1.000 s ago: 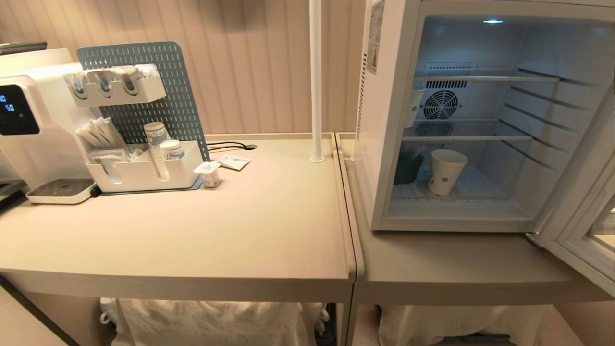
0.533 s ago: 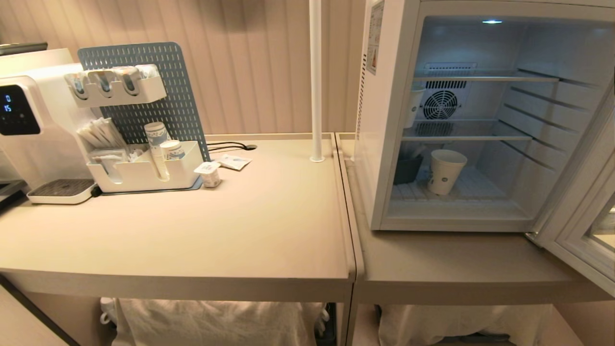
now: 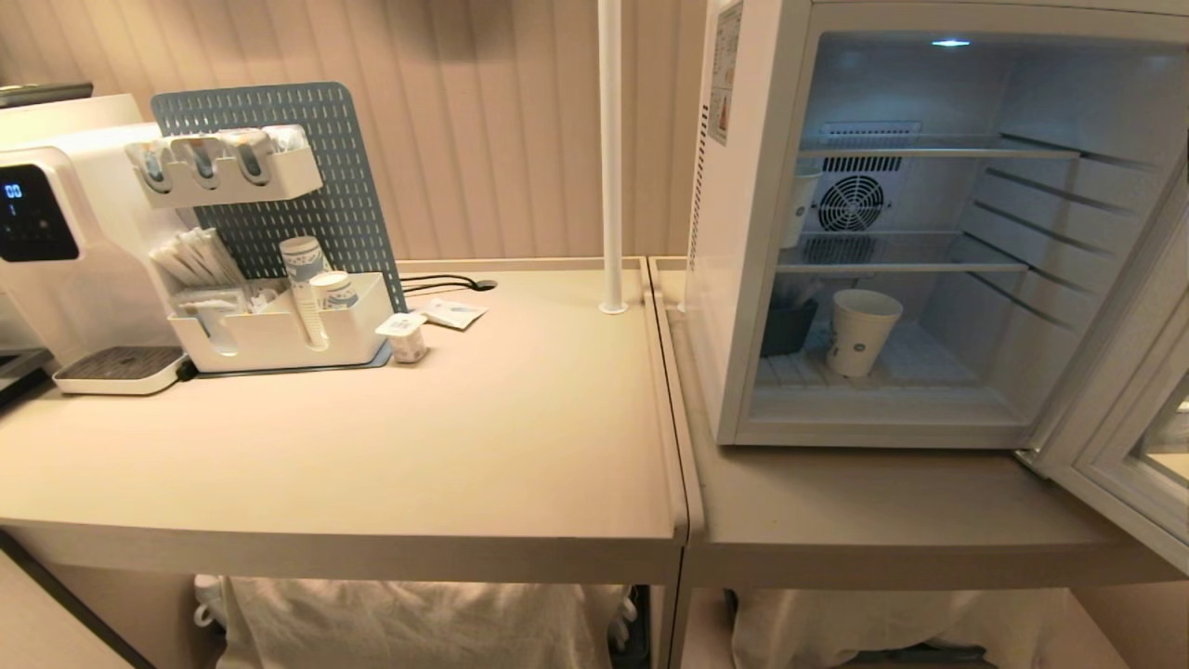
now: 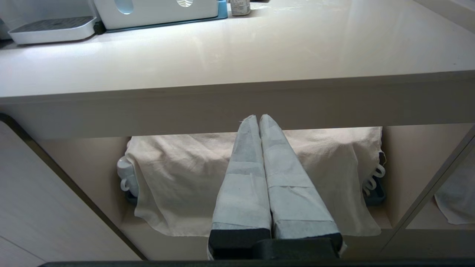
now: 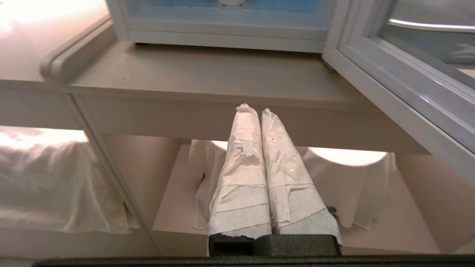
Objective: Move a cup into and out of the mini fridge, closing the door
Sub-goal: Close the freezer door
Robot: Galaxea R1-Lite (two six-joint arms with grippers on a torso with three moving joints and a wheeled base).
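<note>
The cup (image 3: 862, 331) stood upright on the floor of the mini fridge (image 3: 743, 232), left of centre, with a dark little container (image 3: 790, 325) just beside it on the left. A second pale cup (image 3: 801, 206) sat against the left wall on the shelf above, near the round rear fan (image 3: 851, 203). Nothing stood between the cup and the fridge's open front. The door (image 3: 1129, 437) hung wide open at the right, its frame reaching out over the front edge of the right worktop (image 3: 882, 511).

On the left worktop (image 3: 418, 446), well apart from the fridge, stood a water dispenser (image 3: 56, 242), a blue pegboard (image 3: 279, 177) with a white rack of sachets, and a white organiser tray (image 3: 279, 339) holding a stack of patterned cups (image 3: 302, 279) and wrapped sticks. A small creamer tub (image 3: 403, 334) and a flat sachet (image 3: 452, 313) lay just beside the tray. A white pole (image 3: 610, 158) rose near the seam of the two worktops.

Both arms were parked below the worktop edge, out of the head view. The left gripper (image 4: 258, 118) pointed at the cloth-covered shelf under the left worktop, its jaws pressed together on nothing; the right gripper (image 5: 256, 110) sat before the right worktop's edge, jaws likewise closed and empty.

Compared with a second before, the cup, door and other things lay unchanged; only the dispenser's display digits differed.
</note>
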